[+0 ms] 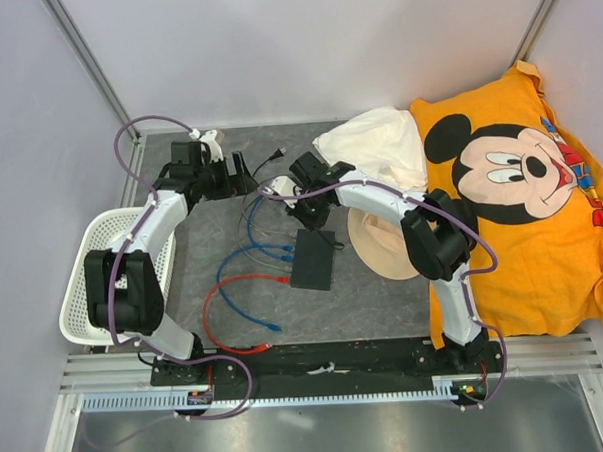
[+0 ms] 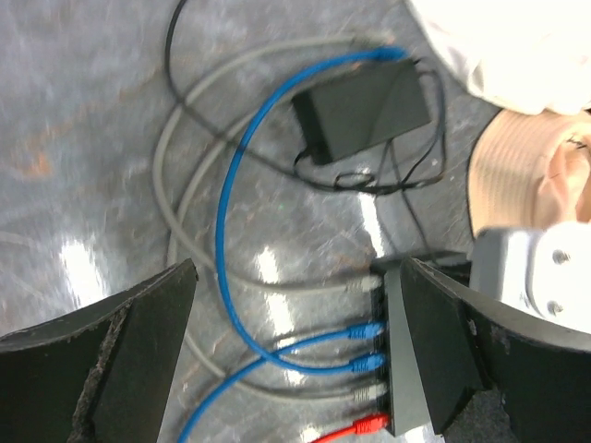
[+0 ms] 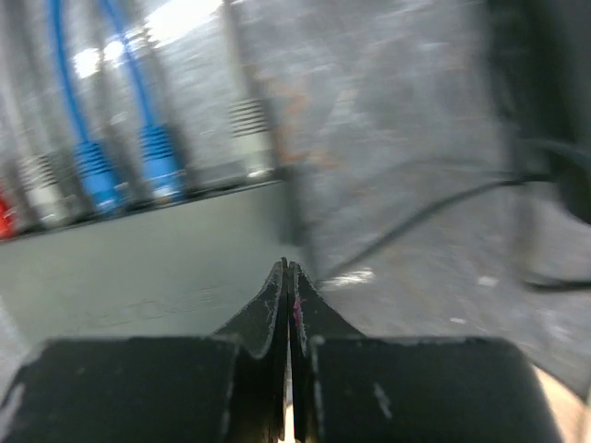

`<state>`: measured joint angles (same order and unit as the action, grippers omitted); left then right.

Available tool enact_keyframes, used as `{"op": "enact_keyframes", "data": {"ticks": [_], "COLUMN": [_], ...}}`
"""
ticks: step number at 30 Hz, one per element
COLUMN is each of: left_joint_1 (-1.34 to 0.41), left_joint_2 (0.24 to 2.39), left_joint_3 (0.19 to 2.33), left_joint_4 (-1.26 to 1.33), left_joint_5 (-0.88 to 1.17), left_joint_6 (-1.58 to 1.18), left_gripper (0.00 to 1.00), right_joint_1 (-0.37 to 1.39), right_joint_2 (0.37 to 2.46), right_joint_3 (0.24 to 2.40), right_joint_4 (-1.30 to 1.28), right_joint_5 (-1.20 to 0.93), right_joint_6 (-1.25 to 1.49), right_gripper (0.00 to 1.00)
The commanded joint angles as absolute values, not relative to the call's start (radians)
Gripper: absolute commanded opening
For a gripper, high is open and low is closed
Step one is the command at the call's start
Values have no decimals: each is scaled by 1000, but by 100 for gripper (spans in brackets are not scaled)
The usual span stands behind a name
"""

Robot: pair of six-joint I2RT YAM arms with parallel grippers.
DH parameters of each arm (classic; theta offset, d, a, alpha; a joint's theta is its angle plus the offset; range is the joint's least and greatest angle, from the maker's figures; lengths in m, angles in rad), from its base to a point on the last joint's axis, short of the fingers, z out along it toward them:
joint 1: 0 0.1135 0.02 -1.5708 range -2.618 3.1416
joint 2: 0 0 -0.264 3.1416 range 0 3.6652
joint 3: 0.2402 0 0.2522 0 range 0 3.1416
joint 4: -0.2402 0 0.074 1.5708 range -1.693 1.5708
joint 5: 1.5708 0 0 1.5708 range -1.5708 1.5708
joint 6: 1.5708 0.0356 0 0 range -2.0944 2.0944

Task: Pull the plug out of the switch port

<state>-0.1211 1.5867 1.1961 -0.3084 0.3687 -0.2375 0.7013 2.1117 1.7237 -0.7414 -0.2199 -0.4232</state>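
Observation:
The flat black switch (image 1: 312, 263) lies mid-table. Its port edge (image 2: 380, 355) faces left and holds a grey plug (image 2: 358, 286), two blue plugs (image 2: 367, 329), another grey plug and a red plug (image 2: 369, 424), all seated. My left gripper (image 2: 297, 277) is open and hovers over the cables left of that edge, holding nothing. In the top view it (image 1: 250, 178) sits behind and to the left of the switch. My right gripper (image 3: 288, 269) is shut with nothing between its fingers. Its tips are over the switch's top (image 3: 138, 268) near the far corner.
A black power brick (image 2: 365, 115) with a thin cord lies just beyond the switch. A tan hat (image 1: 383, 252), white cloth (image 1: 373, 148) and orange Mickey shirt (image 1: 526, 206) cover the right side. A white basket (image 1: 84, 286) hangs off the left edge. Blue, red and grey cables loop left of the switch.

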Motion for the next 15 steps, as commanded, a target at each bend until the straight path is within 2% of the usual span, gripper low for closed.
{"op": "enact_keyframes", "data": {"ticks": [1, 15], "left_joint_1": [-110, -110], "left_joint_2": [1537, 1551], "left_joint_3": [1146, 1123], "left_joint_4": [-273, -285], "left_joint_5": [373, 368], "left_joint_6": [-301, -336], "left_gripper": [98, 96], "right_joint_1": [723, 750], "right_joint_2": [2082, 2020], "right_joint_3": [1691, 1634], "right_joint_4": [-761, -811], "right_joint_5": [-324, -363], "right_joint_6": [-448, -448], "right_gripper": [0, 0]}}
